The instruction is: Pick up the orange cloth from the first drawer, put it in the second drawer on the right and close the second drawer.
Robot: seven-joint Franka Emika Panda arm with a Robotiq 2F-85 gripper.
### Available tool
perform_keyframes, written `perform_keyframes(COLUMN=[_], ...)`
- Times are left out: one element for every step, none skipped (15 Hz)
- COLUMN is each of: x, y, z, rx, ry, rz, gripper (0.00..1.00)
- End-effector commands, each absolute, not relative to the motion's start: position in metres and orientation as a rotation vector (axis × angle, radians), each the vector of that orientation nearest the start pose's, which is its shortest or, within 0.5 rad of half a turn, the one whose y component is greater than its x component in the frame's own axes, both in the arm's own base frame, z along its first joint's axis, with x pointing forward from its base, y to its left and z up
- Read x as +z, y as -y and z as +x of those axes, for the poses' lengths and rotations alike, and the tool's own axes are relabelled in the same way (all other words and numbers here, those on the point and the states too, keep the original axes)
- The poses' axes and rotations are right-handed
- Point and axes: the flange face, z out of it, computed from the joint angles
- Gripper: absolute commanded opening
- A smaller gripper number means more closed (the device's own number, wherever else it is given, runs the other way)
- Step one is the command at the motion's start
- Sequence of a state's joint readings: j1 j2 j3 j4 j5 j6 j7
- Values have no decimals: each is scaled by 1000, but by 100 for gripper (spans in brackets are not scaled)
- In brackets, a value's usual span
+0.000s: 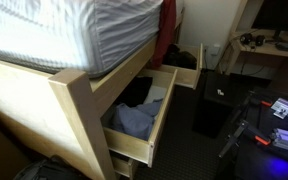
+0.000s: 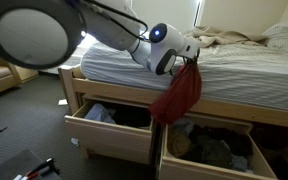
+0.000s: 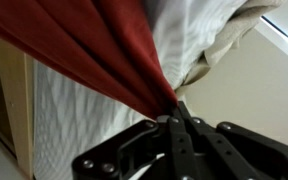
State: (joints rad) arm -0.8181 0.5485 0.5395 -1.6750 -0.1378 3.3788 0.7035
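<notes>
**Inspector:** Bed position?

**Surveyor:** The mattress (image 2: 114, 65) lies on the bed frame (image 2: 104, 95). Two drawers stand pulled out from under it, side by side. Seen from the front, they are the left drawer (image 2: 109, 140) and the right drawer (image 2: 165, 152).

**Inspector:** Contents?

**Surveyor:** Clothing in both. A heap (image 2: 212, 150) lies in the right drawer.

**Inspector:** The cloth?

**Surveyor:** The cloth (image 2: 179, 92) hangs from the gripper (image 2: 190, 62), clamped between its jaws. It is before the frame's edge, above where the two drawers meet, and in neither.

**Inspector:** Surroundings?

**Surveyor:** In an exterior view, a cabinet (image 1: 216, 105) stands on the floor beside the bed, with a desk (image 1: 269, 48) behind it.
</notes>
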Motion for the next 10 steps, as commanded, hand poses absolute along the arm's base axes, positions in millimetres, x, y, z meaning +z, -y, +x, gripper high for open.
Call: perform_keyframes(x=[394,362,333,323,311,304,310,325,344,366], y=[306,320,340,362,376,406,420,429,437,441], z=[670,668,658,652,647,634,629,627,625,624], rx=[-1308,-1233,-1197,-1247,-1249,-1289,-1336,-1409,-1488,-1567], ry=[-1248,-1281,-1351,-1394,-1429,-1452,-1462,-1437,-1405,-1369], rz=[-2034,-2100,-2170,-2201,-2205,-2207,-2212,-2198,-2186,-2174], gripper=[0,0,0,0,0,0,0,0,0,0])
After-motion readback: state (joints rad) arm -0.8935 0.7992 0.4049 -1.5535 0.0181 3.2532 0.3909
